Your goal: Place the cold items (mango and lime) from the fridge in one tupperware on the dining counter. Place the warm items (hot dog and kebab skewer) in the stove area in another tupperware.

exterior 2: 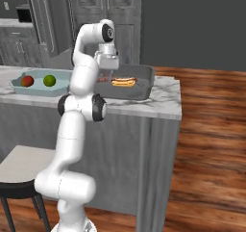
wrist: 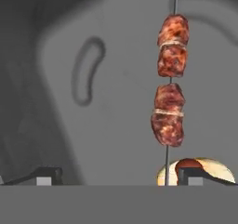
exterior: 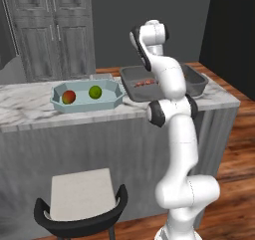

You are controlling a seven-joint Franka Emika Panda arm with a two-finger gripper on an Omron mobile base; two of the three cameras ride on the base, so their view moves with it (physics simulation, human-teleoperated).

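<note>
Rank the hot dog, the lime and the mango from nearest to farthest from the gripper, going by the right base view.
1. hot dog: in the dark grey tray, just right of the gripper.
2. lime: in the pale blue-green tray, off to the left.
3. mango: same tray, farther left than the lime.

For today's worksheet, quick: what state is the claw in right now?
Claw: open, holding nothing, above the kebab skewer lying in the dark grey tray.

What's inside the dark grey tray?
The dark grey tray holds a hot dog and a kebab skewer. The robot's arm covers part of the tray, so anything else there stays hidden.
</note>
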